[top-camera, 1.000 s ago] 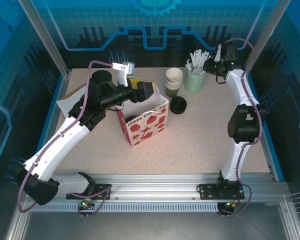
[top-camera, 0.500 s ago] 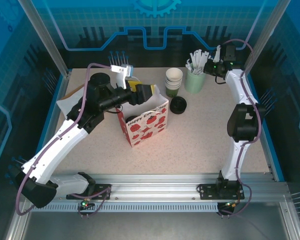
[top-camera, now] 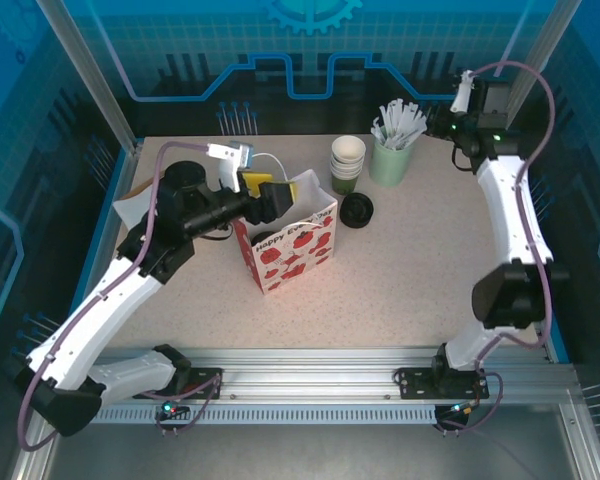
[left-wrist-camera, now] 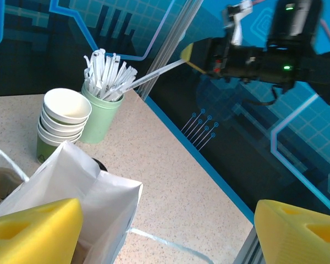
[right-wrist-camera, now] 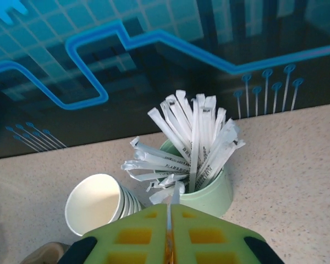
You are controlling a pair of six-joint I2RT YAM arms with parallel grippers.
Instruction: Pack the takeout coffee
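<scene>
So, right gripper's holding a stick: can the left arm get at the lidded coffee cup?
Probably yes: the left gripper is open over the bag, and the lidded coffee cup stands inside it, top uncovered.

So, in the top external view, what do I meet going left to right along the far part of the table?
Strawberry-print paper bag → nested cups → pale green stick cup → right tool, shut on a white stick.
</scene>
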